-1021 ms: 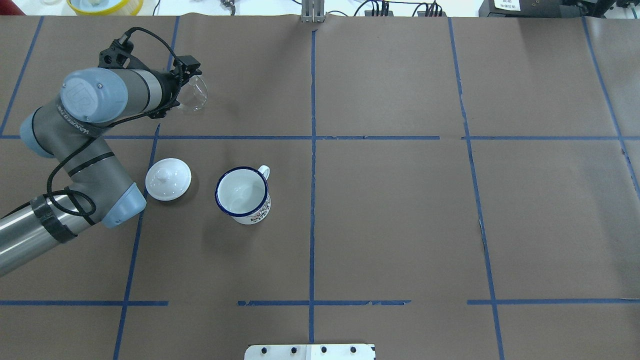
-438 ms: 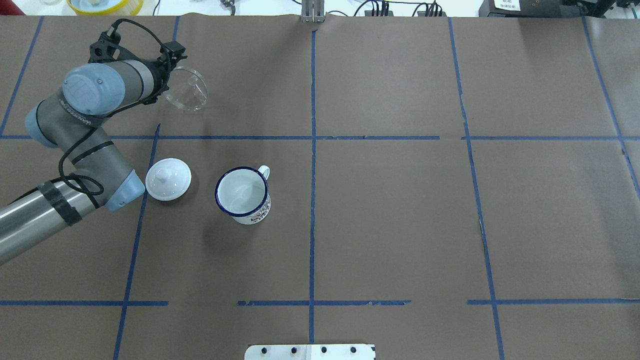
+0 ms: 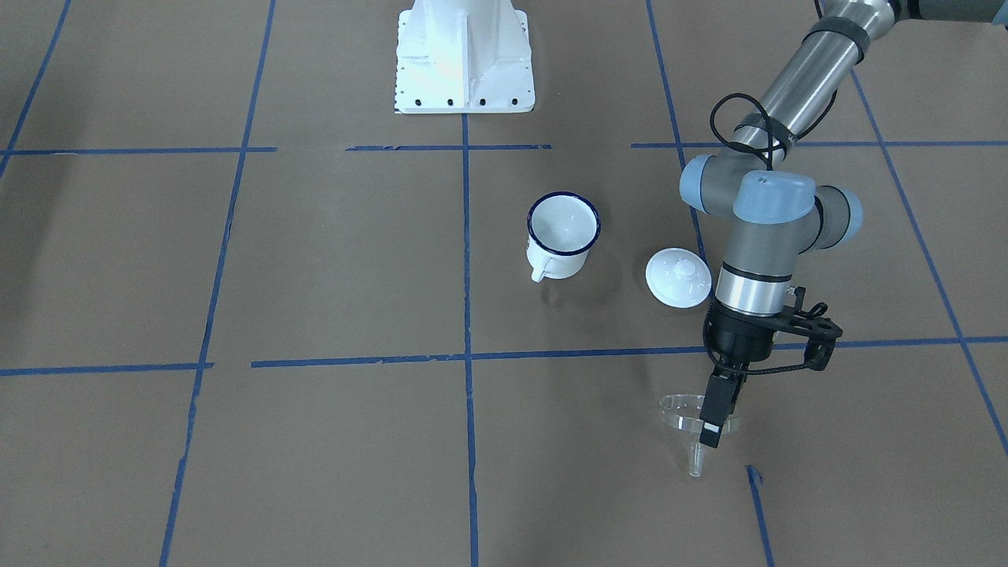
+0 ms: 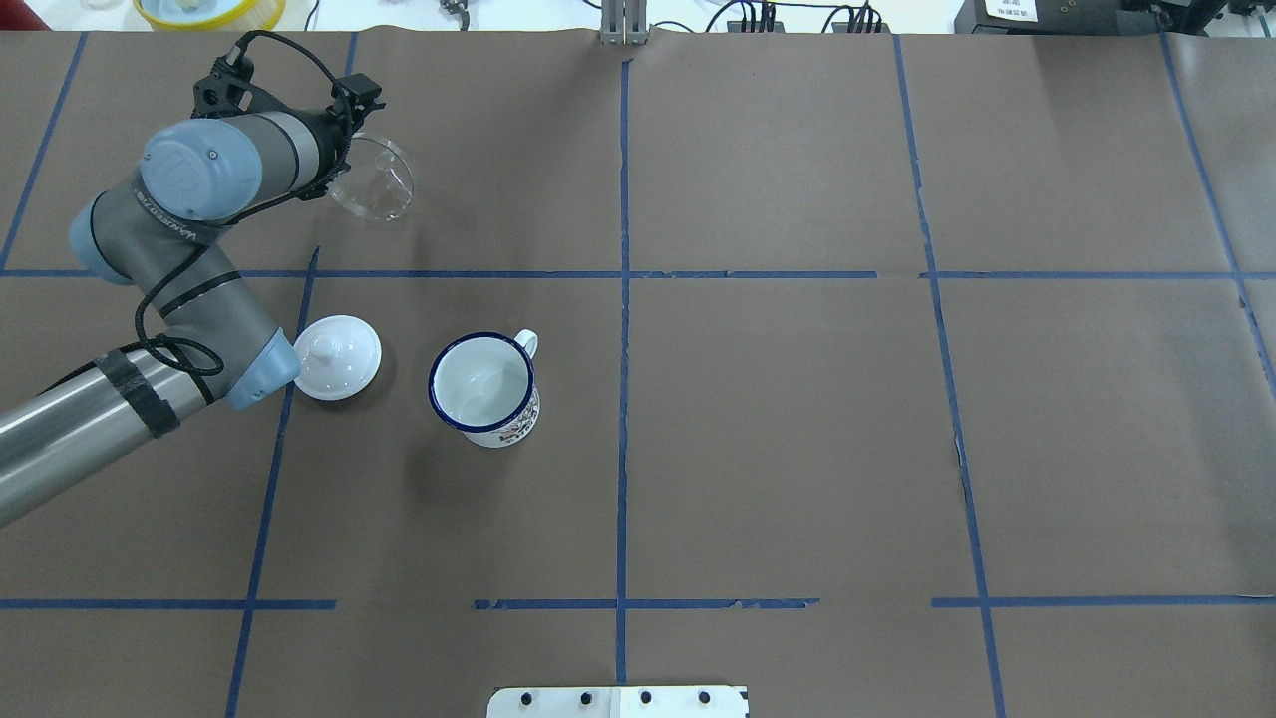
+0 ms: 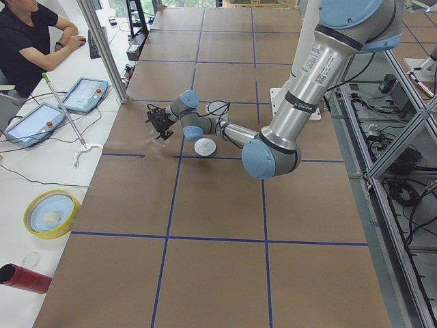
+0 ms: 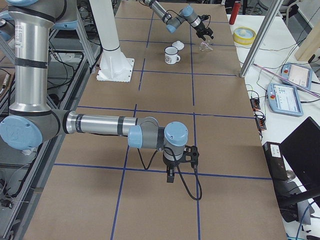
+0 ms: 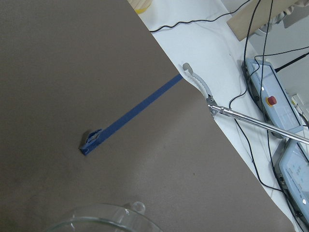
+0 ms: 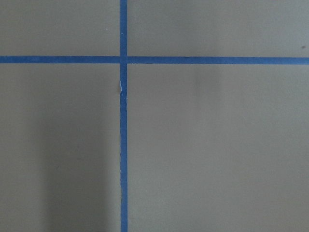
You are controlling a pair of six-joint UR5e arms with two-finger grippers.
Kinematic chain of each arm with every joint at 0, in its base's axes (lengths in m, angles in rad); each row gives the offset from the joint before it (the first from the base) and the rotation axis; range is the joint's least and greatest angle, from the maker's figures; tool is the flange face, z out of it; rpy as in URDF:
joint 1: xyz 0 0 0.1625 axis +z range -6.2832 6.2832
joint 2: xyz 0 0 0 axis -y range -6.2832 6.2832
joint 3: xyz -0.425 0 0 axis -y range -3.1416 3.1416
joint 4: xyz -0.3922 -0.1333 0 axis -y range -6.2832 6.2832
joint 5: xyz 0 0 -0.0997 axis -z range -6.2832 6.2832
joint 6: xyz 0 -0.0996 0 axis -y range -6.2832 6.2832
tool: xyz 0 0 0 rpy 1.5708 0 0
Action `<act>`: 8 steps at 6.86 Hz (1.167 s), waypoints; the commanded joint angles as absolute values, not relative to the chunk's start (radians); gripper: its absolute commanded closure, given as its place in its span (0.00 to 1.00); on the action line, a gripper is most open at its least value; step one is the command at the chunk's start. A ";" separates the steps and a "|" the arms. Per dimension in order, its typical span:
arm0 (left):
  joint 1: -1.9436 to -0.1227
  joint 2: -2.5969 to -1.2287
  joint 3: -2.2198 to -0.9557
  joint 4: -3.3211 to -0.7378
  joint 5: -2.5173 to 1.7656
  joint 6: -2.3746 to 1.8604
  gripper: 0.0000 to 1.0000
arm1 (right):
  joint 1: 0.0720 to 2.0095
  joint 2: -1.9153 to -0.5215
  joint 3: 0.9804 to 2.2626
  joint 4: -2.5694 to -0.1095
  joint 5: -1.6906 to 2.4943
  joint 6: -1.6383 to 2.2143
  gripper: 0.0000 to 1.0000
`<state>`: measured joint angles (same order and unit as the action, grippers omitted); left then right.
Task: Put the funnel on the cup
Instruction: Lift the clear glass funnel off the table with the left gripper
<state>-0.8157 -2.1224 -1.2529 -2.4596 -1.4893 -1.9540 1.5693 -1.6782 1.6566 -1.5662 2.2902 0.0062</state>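
Clear funnel (image 3: 679, 411) | L end effector (image 3: 713, 429) open at rim | cup (image 3: 561, 260) apart | R end effector (image 6: 170, 178) can't tell

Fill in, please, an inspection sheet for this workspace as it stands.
Surface: brown paper-covered table with a blue tape grid.
Job's things: clear transparent funnel, spout down, not yet gripped; white enamel mug with dark blue rim, upright, empty, apart from the funnel.
Clutter: round white lid with knob, beside the mug.
End effectors: left end effector open at the funnel; right end effector above the table, state cannot tell.
Cables: black cable looped at the left arm.
Surroundings: seated operator, teach pendants.
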 commanded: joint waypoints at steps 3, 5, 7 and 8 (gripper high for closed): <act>-0.805 -2.131 -1.252 -2.462 -1.491 -1.957 0.60 | 1.569 -1.678 1.657 -1.566 2.290 0.006 0.00; -0.804 -2.129 -1.252 -2.482 -1.491 -1.959 0.87 | 1.569 -1.678 1.657 -1.566 2.290 0.006 0.00; -0.808 -2.129 -1.264 -2.506 -1.494 -1.959 1.00 | 1.569 -1.678 1.657 -1.566 2.290 0.006 0.00; -0.811 -2.128 -1.290 -2.510 -1.505 -1.959 1.00 | 1.569 -1.678 1.657 -1.566 2.290 0.006 0.00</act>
